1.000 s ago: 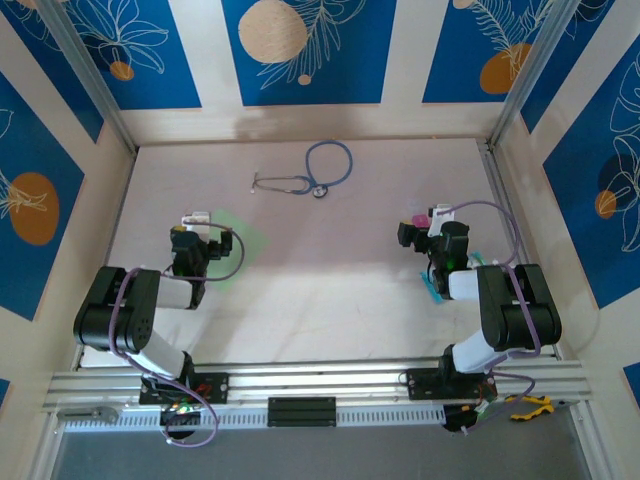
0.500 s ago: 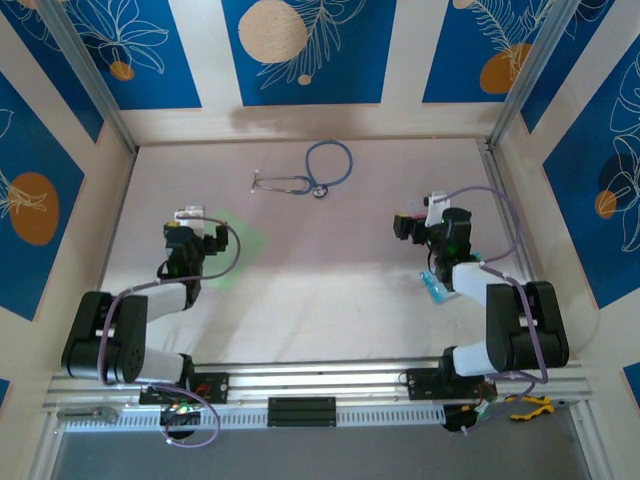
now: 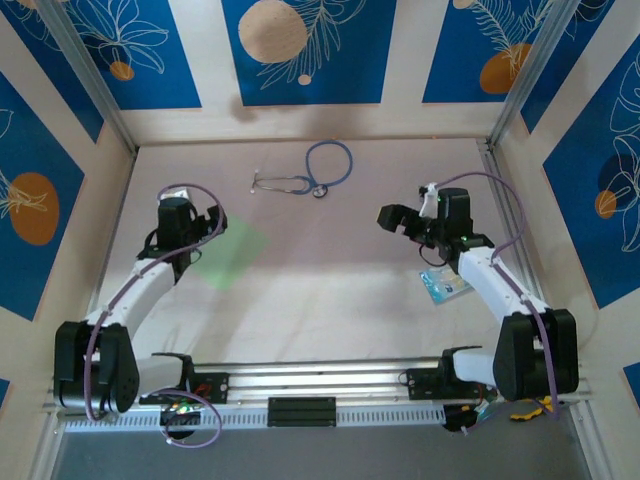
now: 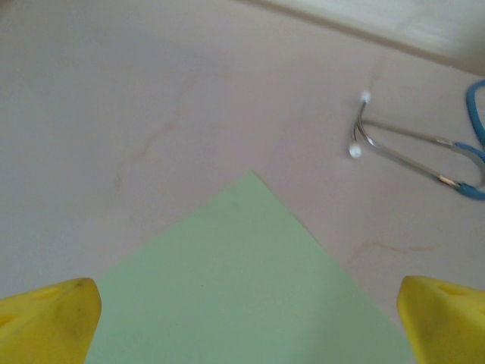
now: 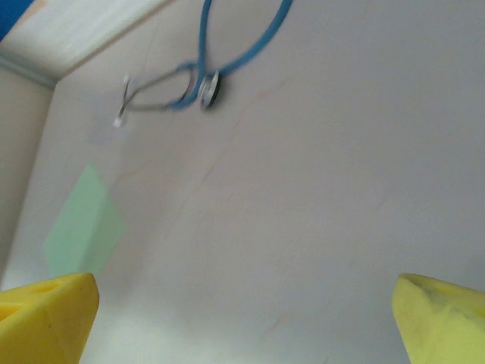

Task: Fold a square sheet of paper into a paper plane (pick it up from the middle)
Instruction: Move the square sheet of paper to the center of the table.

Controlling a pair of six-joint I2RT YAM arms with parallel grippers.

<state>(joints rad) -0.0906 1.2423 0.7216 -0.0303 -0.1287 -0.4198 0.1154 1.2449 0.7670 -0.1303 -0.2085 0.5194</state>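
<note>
The square sheet of paper (image 3: pixel 232 252) is pale green and lies flat on the left half of the table, turned like a diamond. My left gripper (image 3: pixel 205 232) hovers over its left corner. In the left wrist view the sheet of paper (image 4: pixel 242 288) spreads between my open left gripper (image 4: pixel 246 326) and its yellow fingertips (image 4: pixel 45 322), with nothing gripped. My right gripper (image 3: pixel 392 220) hangs on the right side of the table, pointing left. In the right wrist view it (image 5: pixel 246 318) is open over bare table, with the paper (image 5: pixel 83 224) far off to the left.
A blue stethoscope (image 3: pixel 310 172) lies at the back middle of the table, also seen from the left wrist (image 4: pixel 413 152). A teal-and-white packet (image 3: pixel 445 283) lies under the right arm. Walls close the table on three sides.
Both arms have stretched out from their folded poses. The left gripper has risen and turned, uncovering more paper. The right gripper has swung left, uncovering the packet.
</note>
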